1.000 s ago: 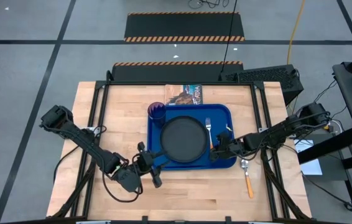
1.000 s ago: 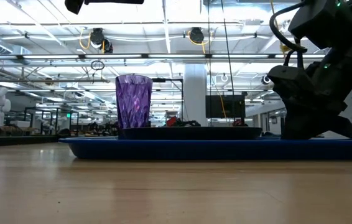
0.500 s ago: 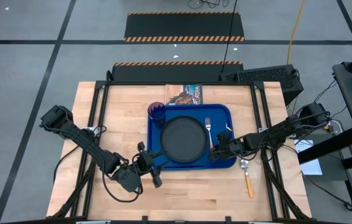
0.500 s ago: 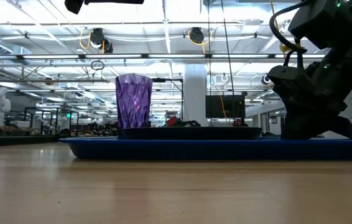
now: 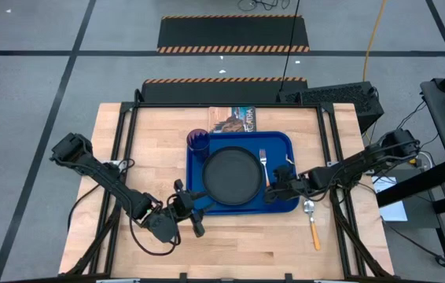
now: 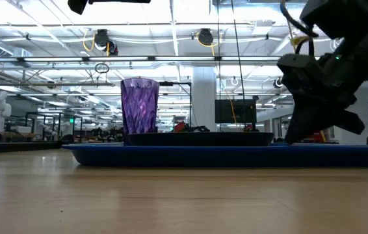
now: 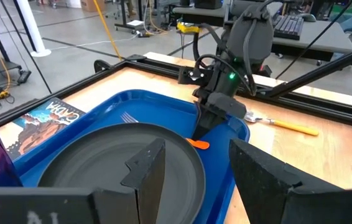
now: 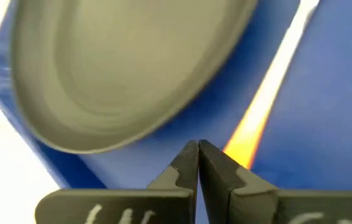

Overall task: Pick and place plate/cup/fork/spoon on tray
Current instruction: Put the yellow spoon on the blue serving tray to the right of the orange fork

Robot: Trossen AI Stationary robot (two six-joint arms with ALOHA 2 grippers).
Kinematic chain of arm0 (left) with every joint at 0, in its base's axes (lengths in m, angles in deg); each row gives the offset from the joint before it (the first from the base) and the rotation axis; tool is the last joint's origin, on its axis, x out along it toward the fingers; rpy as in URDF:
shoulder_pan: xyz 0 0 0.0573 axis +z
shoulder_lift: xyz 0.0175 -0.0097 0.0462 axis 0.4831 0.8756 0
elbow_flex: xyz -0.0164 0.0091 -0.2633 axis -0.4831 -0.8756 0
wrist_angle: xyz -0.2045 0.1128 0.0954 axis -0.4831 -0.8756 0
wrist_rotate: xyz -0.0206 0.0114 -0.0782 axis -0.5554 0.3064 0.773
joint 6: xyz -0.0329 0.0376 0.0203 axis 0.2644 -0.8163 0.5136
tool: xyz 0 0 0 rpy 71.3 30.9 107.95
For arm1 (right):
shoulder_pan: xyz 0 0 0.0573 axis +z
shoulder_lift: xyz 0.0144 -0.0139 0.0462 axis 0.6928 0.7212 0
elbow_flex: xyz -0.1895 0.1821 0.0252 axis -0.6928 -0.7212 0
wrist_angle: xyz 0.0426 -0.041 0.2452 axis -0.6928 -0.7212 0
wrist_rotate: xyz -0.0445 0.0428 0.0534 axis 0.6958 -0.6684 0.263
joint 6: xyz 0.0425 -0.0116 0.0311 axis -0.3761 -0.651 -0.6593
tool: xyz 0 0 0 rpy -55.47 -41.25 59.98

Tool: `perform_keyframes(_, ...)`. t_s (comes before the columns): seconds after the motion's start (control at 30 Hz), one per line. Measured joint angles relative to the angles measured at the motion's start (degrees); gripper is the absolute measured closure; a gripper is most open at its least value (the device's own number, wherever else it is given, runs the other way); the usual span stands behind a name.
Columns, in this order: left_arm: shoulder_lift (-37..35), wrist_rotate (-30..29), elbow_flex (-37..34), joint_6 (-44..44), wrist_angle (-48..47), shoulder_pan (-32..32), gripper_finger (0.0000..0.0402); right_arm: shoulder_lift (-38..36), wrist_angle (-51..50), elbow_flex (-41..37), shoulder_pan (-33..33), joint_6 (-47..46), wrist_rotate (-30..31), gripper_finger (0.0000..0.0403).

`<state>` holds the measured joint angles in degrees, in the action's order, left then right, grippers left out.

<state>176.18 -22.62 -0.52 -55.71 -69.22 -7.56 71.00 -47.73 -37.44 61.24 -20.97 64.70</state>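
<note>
Now the right gripper (image 8: pixel 197 163), its dark fingers pressed together on nothing, hovers over the glossy blue tray (image 8: pixel 325 124), just beside the fork's (image 8: pixel 269 99) thin orange handle and the round grey plate (image 8: pixel 126 68); the left gripper (image 7: pixel 188 168) waits, fingers spread.

High cam straight down over whole bench (image 5: pixel 152 141); low cam bench-level, facing room. Wrist cams close in; all share the tray (image 5: pixel 284 141).
</note>
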Motion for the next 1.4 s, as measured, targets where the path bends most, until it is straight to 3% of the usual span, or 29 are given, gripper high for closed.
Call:
perform_keyframes(0.17, 0.0, 0.0, 0.0, -1.1, 0.0, 0.0, 0.0220, 0.0, -1.9, 4.6, 1.4, 2.2, 0.1, 0.0397)
perform_keyframes(0.3, 0.0, 0.3, 0.0, -2.8, -0.2, -0.2, 0.0220, 0.0, -14.1, 11.7, 5.4, 0.1, 0.2, 0.0397)
perform_keyframes(0.57, 0.0, 0.5, 0.0, -2.7, -0.2, -2.1, 0.0220, 0.0, -42.3, 25.9, 16.7, -17.9, -0.2, 0.0397)
perform_keyframes(0.73, 0.0, 0.6, 0.0, -1.1, 0.3, -4.2, 0.0220, 0.9, -53.3, 28.7, 23.3, -31.2, -5.8, 0.0397)
perform_keyframes(0.93, 0.0, 0.7, 0.0, -2.1, 3.3, -5.4, 0.0220, 4.8, -54.7, 28.4, 29.3, -40.2, -15.2, 0.0397)
perform_keyframes(1.23, 0.0, 0.6, 0.0, -2.5, 4.1, -5.4, 0.0220, 10.1, -57.6, 28.3, 31.5, -42.7, -17.0, 0.0395)
perform_keyframes(1.4, 0.0, 0.7, 0.0, -2.2, 4.1, -5.4, 0.0220, 11.8, -57.6, 27.9, 31.5, -42.6, -18.2, 0.0366)
